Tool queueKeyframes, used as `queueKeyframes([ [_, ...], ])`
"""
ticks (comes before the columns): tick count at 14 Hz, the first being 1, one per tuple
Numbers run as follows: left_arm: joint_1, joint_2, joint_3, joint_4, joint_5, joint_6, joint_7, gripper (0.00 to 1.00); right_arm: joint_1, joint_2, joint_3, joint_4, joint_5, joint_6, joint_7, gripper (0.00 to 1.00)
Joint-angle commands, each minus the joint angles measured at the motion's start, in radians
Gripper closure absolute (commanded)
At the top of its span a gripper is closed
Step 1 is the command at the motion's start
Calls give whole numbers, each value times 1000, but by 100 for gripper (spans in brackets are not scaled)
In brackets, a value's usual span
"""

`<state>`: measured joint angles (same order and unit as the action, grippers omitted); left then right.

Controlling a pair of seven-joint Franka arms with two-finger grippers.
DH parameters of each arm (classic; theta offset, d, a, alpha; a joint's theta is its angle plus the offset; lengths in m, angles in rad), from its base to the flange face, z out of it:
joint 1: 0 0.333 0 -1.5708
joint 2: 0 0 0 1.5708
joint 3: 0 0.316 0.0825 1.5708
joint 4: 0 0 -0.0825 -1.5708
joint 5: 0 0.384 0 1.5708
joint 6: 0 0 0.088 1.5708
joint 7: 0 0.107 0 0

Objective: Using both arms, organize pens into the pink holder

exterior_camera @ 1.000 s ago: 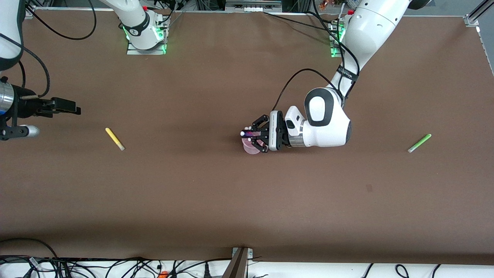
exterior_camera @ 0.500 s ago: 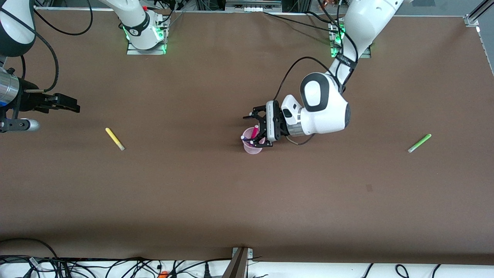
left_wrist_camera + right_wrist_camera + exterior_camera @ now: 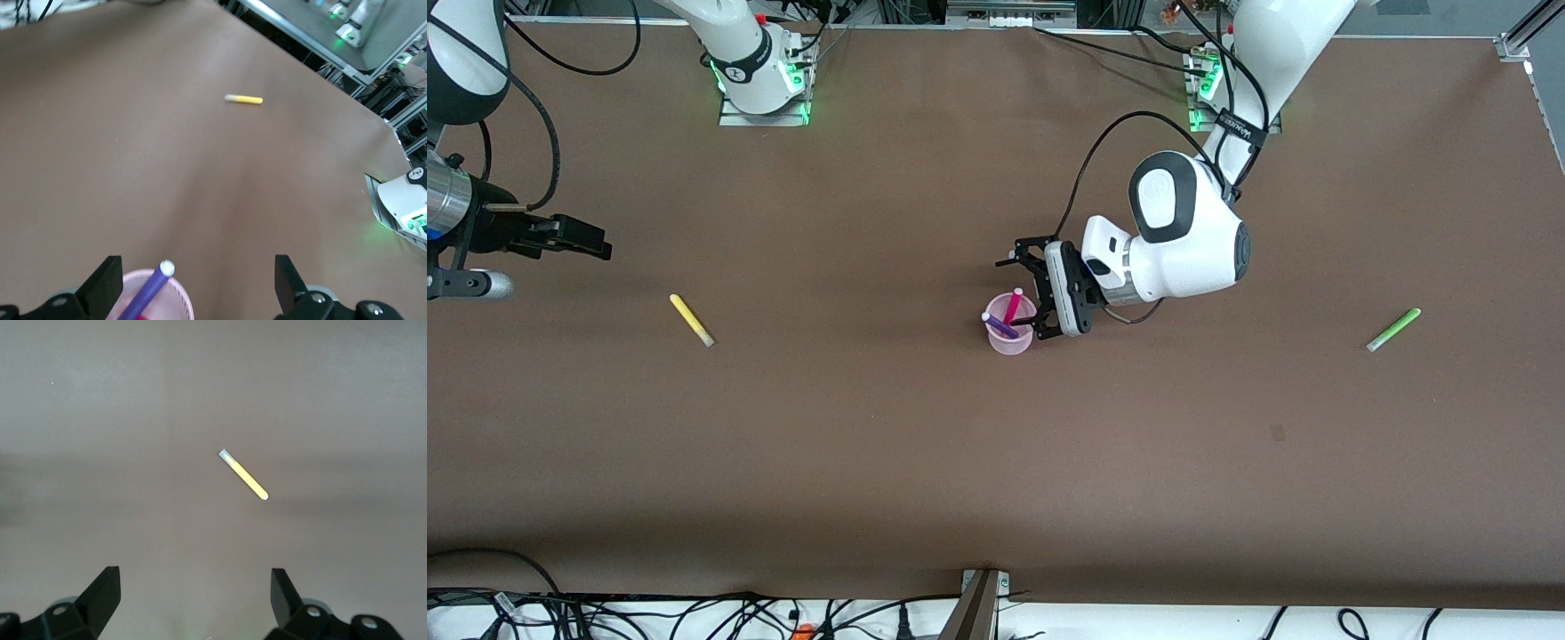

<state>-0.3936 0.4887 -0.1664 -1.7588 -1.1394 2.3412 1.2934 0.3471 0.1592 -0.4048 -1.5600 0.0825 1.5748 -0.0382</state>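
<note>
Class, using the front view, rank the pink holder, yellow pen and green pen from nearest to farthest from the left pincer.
1. Pink holder, right beside the left pincer.
2. Yellow pen, toward the right arm's end.
3. Green pen, toward the left arm's end.

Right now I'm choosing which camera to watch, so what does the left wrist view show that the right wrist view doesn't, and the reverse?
Only the left wrist view shows the pink holder with the purple pen standing in it, between the open fingers of the left hand, plus a robot base with a green light at the table's edge. The right wrist view adds only the right hand, open over bare table. Both show the yellow pen lying flat on the brown table.
</note>
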Motion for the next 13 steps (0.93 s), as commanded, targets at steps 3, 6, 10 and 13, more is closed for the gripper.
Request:
queueKeyframes([
  [3,10,-42,10,-16,327,-6,-458,0,33,-26,6,-31,-21,28,47,1],
  [6,10,-76,8,24,628,-147,-814,0,33,-26,6,-31,-21,28,47,1],
  [10,86,-79,18,198,857,-498,-1051,0,33,-26,6,-29,-21,30,47,1],
  [13,200,-81,19,338,967,-696,-1095,0,33,-24,6,-29,-21,31,47,1],
])
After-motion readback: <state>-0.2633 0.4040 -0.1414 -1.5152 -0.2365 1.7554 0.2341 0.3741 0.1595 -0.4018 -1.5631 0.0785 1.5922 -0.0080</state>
